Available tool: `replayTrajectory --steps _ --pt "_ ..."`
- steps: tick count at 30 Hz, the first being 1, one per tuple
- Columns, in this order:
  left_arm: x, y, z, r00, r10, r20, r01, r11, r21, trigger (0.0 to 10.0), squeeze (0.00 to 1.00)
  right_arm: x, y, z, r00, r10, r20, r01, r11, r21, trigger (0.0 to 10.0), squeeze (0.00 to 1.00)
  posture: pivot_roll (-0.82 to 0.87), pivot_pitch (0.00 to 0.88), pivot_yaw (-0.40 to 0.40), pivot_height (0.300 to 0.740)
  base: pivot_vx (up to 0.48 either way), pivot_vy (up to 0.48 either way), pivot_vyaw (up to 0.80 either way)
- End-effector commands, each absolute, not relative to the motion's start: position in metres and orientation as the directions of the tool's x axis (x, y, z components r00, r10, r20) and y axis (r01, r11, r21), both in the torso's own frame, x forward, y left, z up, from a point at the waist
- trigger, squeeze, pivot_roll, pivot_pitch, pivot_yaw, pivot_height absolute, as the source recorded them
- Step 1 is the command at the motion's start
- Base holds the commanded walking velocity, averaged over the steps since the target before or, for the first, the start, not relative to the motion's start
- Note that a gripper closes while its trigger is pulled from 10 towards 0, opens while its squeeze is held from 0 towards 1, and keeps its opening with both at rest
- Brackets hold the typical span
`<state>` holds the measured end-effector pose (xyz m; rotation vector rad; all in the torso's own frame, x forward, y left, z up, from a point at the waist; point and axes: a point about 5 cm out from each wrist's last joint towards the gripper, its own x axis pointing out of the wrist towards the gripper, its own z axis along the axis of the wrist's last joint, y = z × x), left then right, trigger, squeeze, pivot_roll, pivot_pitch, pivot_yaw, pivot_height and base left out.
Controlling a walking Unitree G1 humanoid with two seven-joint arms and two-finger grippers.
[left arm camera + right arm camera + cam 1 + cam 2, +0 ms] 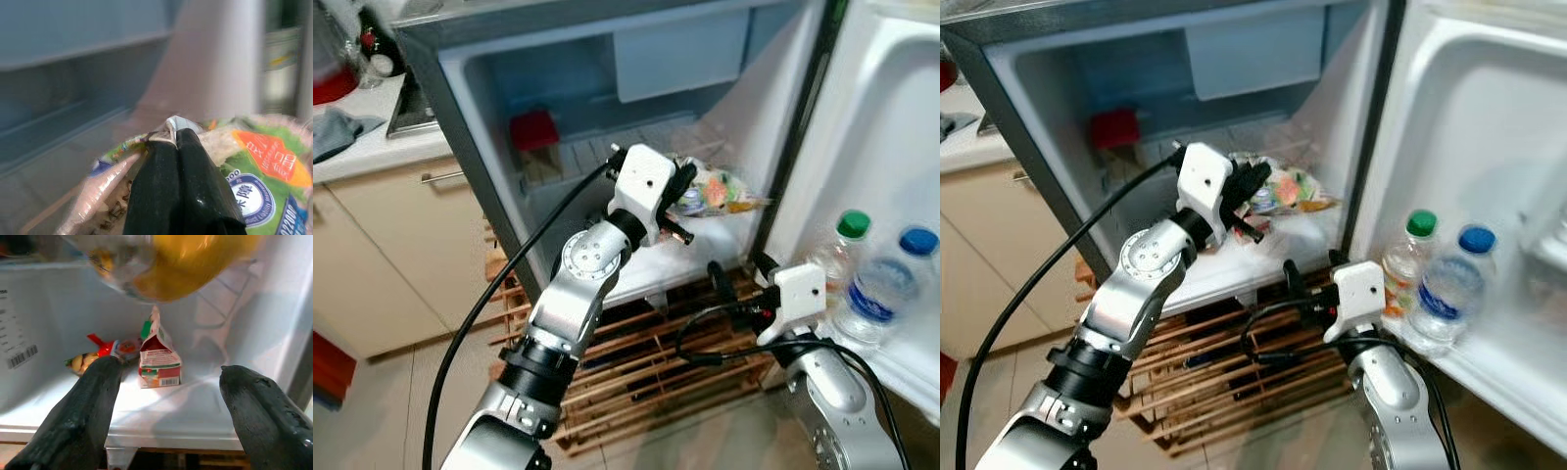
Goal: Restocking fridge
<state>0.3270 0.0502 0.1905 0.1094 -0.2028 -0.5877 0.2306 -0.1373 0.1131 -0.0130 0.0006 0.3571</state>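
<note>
My left gripper [683, 193] is inside the open fridge, shut on the edge of a colourful plastic food bag [722, 191]. It holds the bag above the lower white shelf. In the left wrist view the closed fingertips [176, 136] pinch the bag's sealed edge [266, 164]. My right gripper [741, 275] hangs lower, open and holding nothing, at the front of the lower white shelf [161, 418]. On that shelf, farther in, stand a small red-and-white carton [159, 357] and a red and yellow packet [98, 356].
A red carton [536, 137] sits at the back left of the upper shelf. The open door [891, 117] on the right holds a green-capped bottle [845, 243] and a blue-capped bottle [889, 284]. A wooden slatted rack [636, 364] lies under the fridge. A counter [372, 149] and cupboards stand at the left.
</note>
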Motion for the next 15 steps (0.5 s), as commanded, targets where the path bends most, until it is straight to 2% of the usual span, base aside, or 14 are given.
replayTrajectory --steps 1,6,15 --pt "0.326 0.049 0.209 0.807 -0.543 0.232 0.515 0.839 0.174 10.0 0.00 0.228 -0.143 0.110 0.941 0.338 -0.019 -0.339 0.941 -0.023 10.0 0.08 -0.21 0.000 0.080 0.740 0.000 0.000 0.00" --pt "0.327 0.061 0.223 0.827 -0.476 0.299 0.436 0.879 0.193 10.0 0.00 0.226 -0.138 0.109 0.927 0.374 -0.025 -0.375 0.927 -0.008 10.0 0.08 -0.20 0.000 0.076 0.740 0.000 0.000 0.00" --pt "0.330 0.066 0.237 0.796 -0.499 0.343 0.410 0.861 0.300 10.0 0.00 0.220 -0.131 0.109 0.909 0.416 -0.037 -0.416 0.909 0.001 10.0 0.08 -0.21 0.000 0.075 0.740 0.000 0.000 0.00"
